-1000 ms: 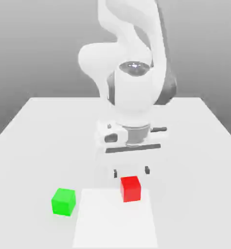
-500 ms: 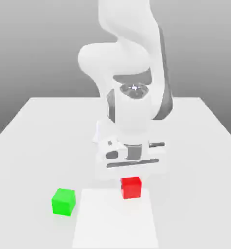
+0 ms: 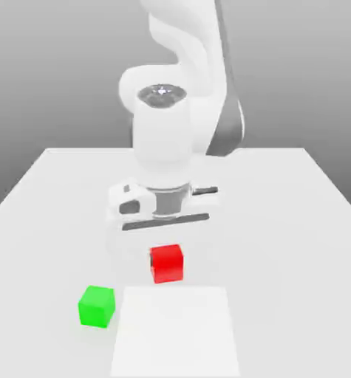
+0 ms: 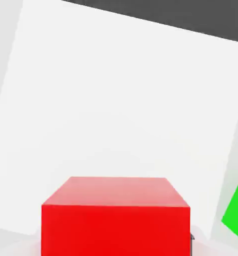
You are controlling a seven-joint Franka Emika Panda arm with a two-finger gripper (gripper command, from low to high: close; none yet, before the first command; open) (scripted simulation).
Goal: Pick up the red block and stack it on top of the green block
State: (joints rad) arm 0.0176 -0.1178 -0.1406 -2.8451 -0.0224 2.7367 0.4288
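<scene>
Exterior view puts the red block (image 3: 167, 263) tucked right under the pincer (image 3: 165, 247), lifted clear of the bench (image 3: 296, 221), with the jaws drawn in tight against its two opposite side faces. From the hand view the red block (image 4: 115, 215) sits close in at the fingertips, square to them, and the green block (image 4: 237, 210) shows off to one side, lower down on the bench. In the exterior view the green block (image 3: 97, 306) rests below the pincer, toward the exterior view's left and nearer the camera, well apart from the red one. To my eye the red cube looks rigid and light, flat-faced and matte, so it should not crush; the worry would be it twisting if pinched off-centre. Holding it across the middle of two parallel faces, as it appears now, seems the sound place, leaving the underside free to land flat on green.
</scene>
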